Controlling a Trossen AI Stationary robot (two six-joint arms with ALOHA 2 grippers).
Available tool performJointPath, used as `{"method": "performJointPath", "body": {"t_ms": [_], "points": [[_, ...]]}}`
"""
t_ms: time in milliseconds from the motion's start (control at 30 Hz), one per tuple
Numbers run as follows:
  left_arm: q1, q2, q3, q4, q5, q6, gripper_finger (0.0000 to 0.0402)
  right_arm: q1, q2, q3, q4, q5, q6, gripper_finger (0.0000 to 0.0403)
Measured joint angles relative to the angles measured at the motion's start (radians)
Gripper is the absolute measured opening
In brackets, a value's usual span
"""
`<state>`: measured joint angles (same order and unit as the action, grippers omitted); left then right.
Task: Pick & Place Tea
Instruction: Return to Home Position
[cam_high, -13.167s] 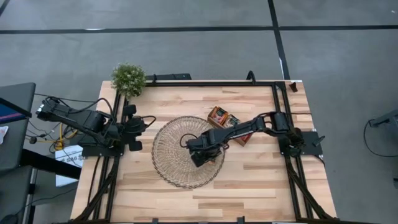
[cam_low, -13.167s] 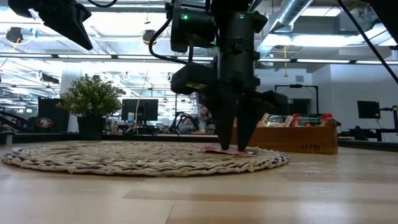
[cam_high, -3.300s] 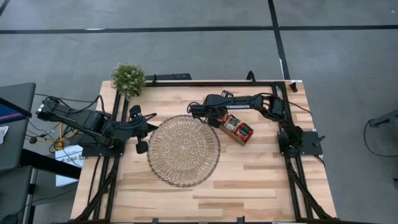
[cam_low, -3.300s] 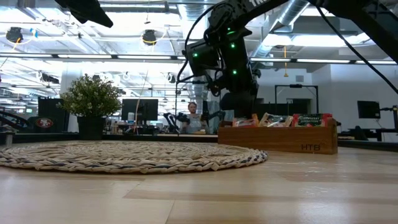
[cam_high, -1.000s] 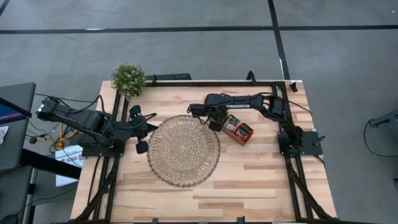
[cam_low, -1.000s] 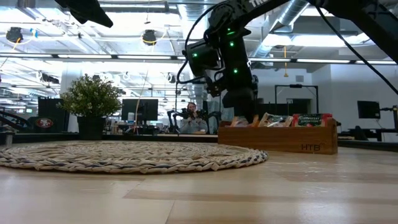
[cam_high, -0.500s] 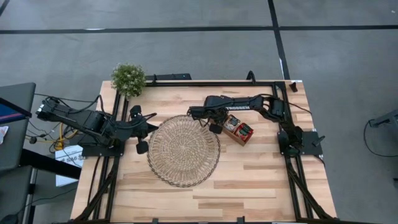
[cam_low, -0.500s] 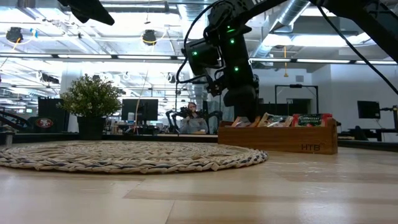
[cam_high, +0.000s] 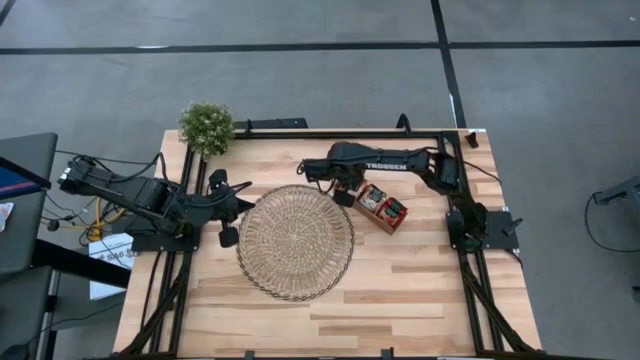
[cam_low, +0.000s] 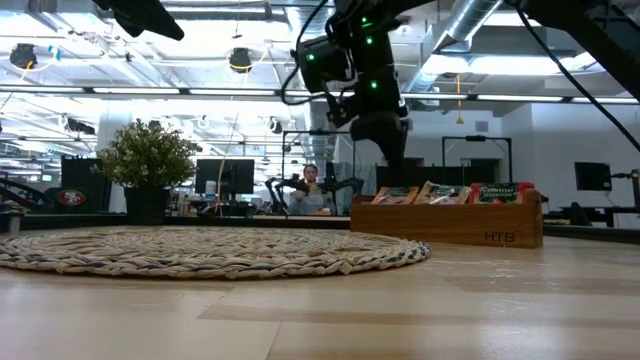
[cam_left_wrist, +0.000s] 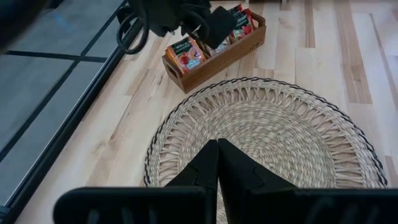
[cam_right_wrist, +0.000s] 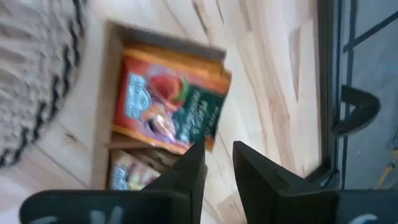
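The tea sachets (cam_high: 377, 204) stand on edge in the brown wooden tray (cam_low: 445, 222) to the right of the round wicker mat (cam_high: 295, 241). A red-orange sachet (cam_right_wrist: 166, 104) fills the tray's end compartment nearest the mat. My right gripper (cam_right_wrist: 216, 163) hovers above that end of the tray (cam_high: 344, 190), its fingers slightly apart with nothing between them. In the low view the right gripper (cam_low: 385, 135) hangs clear above the sachets. My left gripper (cam_left_wrist: 217, 163) waits shut at the mat's left edge (cam_high: 236, 206).
A small potted plant (cam_high: 206, 127) stands at the table's far left corner. No sachet lies on the mat (cam_left_wrist: 264, 134). Bare wood lies toward the near edge (cam_high: 400, 300) and right of the tray. A person sits in the room beyond the table (cam_low: 310, 190).
My right gripper has risen and moved across from over the mat to above the tray's mat-side end. The red-orange sachet in that end compartment stays standing in the tray.
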<state>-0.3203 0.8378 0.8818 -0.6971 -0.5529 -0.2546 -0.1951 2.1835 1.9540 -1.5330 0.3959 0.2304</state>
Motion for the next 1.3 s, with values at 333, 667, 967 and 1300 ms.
{"method": "performJointPath", "body": {"t_ms": [333,667,967,1300], "points": [[0.000,0.000,0.000,0.000,0.000,-0.001,0.0000,-0.030,-0.006,0.003,-0.037,-0.037,-0.030,0.0010],[0.000,0.000,0.000,-0.002,0.000,-0.012,0.0000,0.011,-0.349,0.003,-0.038,-0.032,-0.042,0.0001],[0.000,0.000,0.000,0.026,-0.001,-0.064,0.0000,0.106,-0.753,-0.136,0.122,-0.030,-0.010,0.0000],[0.000,0.000,0.000,0.109,0.020,-0.034,0.0000,0.263,-1.193,-0.906,0.661,-0.114,0.153,0.0000]]}}
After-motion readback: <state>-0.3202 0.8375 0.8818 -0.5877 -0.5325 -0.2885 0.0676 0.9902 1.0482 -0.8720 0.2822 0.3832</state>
